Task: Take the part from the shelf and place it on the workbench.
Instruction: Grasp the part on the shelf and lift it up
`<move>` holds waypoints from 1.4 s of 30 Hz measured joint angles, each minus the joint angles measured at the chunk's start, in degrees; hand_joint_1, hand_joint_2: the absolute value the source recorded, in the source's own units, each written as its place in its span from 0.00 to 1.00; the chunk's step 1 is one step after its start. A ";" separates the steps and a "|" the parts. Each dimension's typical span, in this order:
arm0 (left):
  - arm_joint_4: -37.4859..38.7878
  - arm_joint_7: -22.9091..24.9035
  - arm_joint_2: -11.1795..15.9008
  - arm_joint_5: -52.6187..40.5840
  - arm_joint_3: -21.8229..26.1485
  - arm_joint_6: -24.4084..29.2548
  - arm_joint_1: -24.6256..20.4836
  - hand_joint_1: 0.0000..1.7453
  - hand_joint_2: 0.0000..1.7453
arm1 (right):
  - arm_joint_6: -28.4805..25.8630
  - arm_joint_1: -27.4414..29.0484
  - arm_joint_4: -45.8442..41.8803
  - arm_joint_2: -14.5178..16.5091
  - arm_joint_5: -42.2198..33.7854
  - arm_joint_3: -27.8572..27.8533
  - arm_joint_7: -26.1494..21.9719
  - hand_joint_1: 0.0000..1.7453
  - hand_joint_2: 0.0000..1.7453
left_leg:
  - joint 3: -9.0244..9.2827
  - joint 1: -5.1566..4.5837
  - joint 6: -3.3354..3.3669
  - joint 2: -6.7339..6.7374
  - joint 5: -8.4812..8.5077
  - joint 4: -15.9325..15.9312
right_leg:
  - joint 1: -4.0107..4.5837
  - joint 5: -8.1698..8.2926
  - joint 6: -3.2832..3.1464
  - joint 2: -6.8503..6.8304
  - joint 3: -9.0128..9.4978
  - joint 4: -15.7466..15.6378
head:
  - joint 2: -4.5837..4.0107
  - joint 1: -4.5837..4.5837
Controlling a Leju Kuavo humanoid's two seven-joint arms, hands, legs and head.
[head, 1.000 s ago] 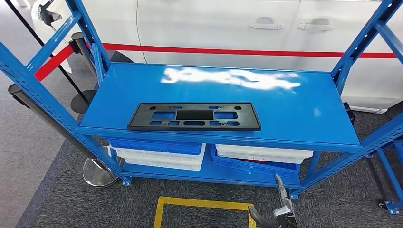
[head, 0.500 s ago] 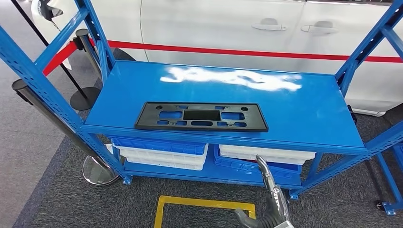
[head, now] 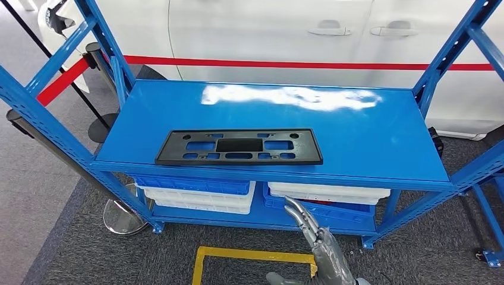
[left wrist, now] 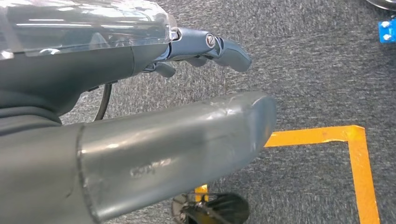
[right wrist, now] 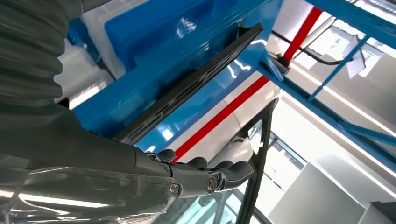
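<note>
Left hand (left wrist: 205,46) hangs low over grey carpet (left wrist: 303,70) beside a yellow floor marking (left wrist: 359,158) — fingers curled partway with nothing in them, though whether loose or clenched cannot be told.

Blue shelf (head: 368,136): the part (head: 239,146), a flat black plate with cut-out slots, lies flat on the top deck, left of centre and close to the front edge. Nothing touches it. Below the deck, blue and white bins (head: 199,193) sit stacked on the lower level.

Right hand (head: 315,240) is raised in front of the lower level, below the part's right end — fingers partly curled, close together, holding nothing. From the right wrist, fingers (right wrist: 224,172) reach out beneath the part's edge (right wrist: 196,79).

Behind the shelf, a white car (head: 267,29) with a red barrier belt in front of it.
</note>
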 joint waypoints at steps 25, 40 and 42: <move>0.49 -0.16 0.09 -1.79 0.40 -2.78 -0.88 0.00 0.00 | -9.29 -14.25 19.19 5.58 42.26 13.61 15.80 0.00 1.00 | 6.35 -0.99 1.95 -0.31 8.42 -15.65 | 1.11 0.74 -0.29 -0.18 -0.92 0.11 | 0.01 0.37; 0.58 -2.83 1.64 -1.93 0.70 -9.78 -0.53 0.00 0.00 | -12.34 -17.71 32.08 13.15 53.69 15.66 20.88 0.00 1.00 | 5.50 0.79 0.81 -0.61 8.36 -14.75 | -0.08 -0.58 2.04 0.04 -0.38 1.04 | 0.01 -0.16; 0.58 -3.14 1.64 -2.17 0.65 -9.78 -0.38 0.00 0.00 | -12.35 -17.77 32.42 13.24 53.61 15.50 20.85 0.00 1.00 | 5.77 0.87 1.70 -0.54 8.37 -14.99 | -0.27 -1.99 2.53 0.02 -1.34 3.35 | 0.01 0.02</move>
